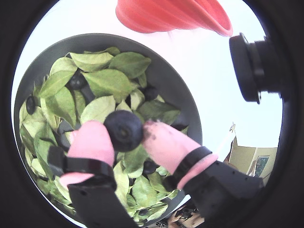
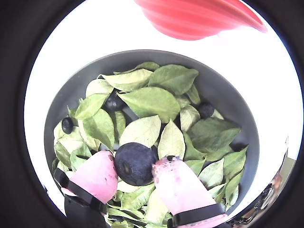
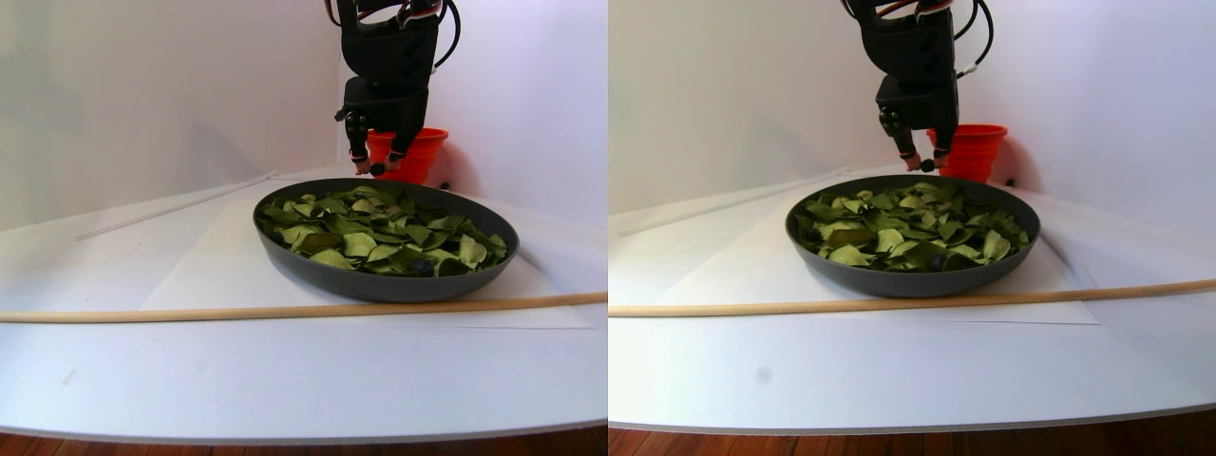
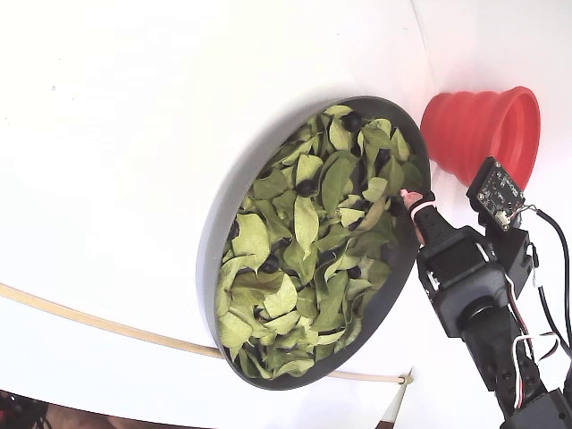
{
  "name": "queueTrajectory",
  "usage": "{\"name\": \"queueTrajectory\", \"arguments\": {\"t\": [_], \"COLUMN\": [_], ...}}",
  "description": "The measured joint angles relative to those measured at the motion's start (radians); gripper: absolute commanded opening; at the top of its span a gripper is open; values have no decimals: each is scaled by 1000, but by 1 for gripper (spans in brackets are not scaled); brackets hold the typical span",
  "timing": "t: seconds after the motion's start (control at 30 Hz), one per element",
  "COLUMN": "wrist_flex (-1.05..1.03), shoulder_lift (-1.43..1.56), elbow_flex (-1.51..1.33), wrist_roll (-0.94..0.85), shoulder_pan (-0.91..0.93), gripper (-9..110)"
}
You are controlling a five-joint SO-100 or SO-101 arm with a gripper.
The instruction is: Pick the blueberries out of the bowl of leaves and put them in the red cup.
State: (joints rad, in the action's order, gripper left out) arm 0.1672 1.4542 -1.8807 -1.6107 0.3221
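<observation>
My gripper (image 1: 124,135) is shut on one dark blueberry (image 1: 123,130), pinched between its pink pads (image 2: 97,173). In the stereo pair view the gripper (image 3: 377,169) hangs just above the far rim of the dark grey bowl (image 3: 380,285), with the berry lifted clear of the green leaves (image 2: 149,99). More blueberries (image 2: 114,102) lie among the leaves (image 4: 304,223), and some are half covered. The red cup (image 3: 410,152) stands upright just behind the bowl, beyond the gripper. It shows at the top edge in both wrist views (image 1: 175,16).
A long thin wooden stick (image 3: 285,311) lies across the table in front of the bowl, which sits on a white sheet (image 3: 218,256). The table's front edge (image 3: 285,432) is near the stereo camera. A small camera module (image 4: 499,192) sticks out beside the gripper, close to the cup (image 4: 483,125).
</observation>
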Motion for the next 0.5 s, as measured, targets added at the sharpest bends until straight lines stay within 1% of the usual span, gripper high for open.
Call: {"name": "queueTrajectory", "arguments": {"t": [0.5], "wrist_flex": [0], "shoulder_lift": [8], "elbow_flex": [0], "wrist_roll": [-3], "shoulder_pan": [25], "gripper": [14]}}
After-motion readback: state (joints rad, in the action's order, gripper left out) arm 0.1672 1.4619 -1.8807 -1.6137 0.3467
